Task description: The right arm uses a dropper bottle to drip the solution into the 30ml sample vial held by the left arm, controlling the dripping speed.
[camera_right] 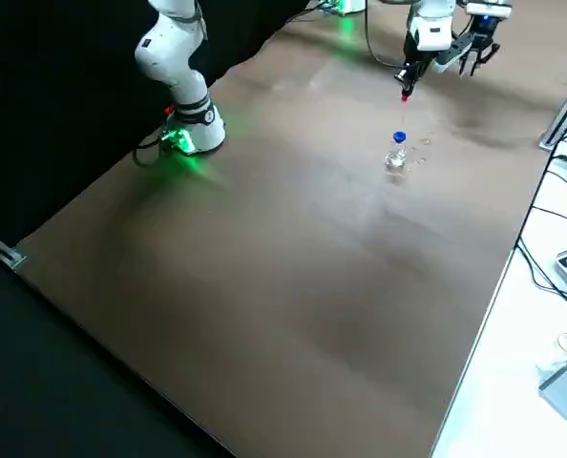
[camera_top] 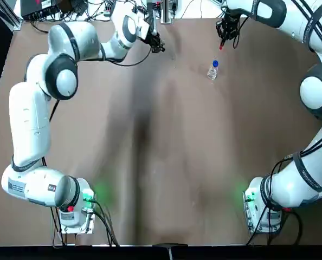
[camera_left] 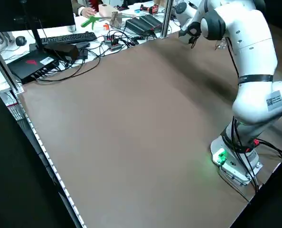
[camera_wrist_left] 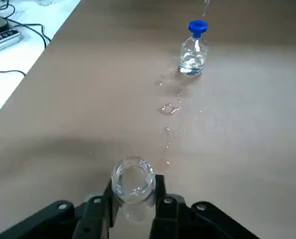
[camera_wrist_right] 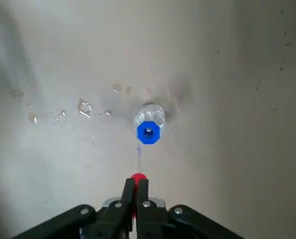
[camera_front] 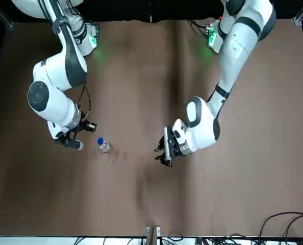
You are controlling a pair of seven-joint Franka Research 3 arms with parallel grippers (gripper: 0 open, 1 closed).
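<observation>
The dropper bottle (camera_top: 213,70) (camera_wrist_right: 148,130), clear with a blue collar, stands upright on the brown table at the far right. Its red-topped dropper (camera_wrist_right: 138,177) is out of the bottle, and my right gripper (camera_wrist_right: 136,186) (camera_top: 223,35) is shut on it just above and behind the bottle, the thin tip pointing down at the collar. My left gripper (camera_wrist_left: 133,199) (camera_top: 156,46) is at the far centre, shut on the sample vial (camera_wrist_left: 133,185). The vial is clear, upright and open-mouthed, well apart from the bottle (camera_wrist_left: 193,50).
Spilled drops (camera_wrist_left: 170,108) dot the table between vial and bottle. Beyond the far edge lie cables, a keyboard (camera_left: 65,38) and electronics, with a metal post (camera_top: 165,11) at mid-edge. The wide near part of the table (camera_top: 161,173) is bare.
</observation>
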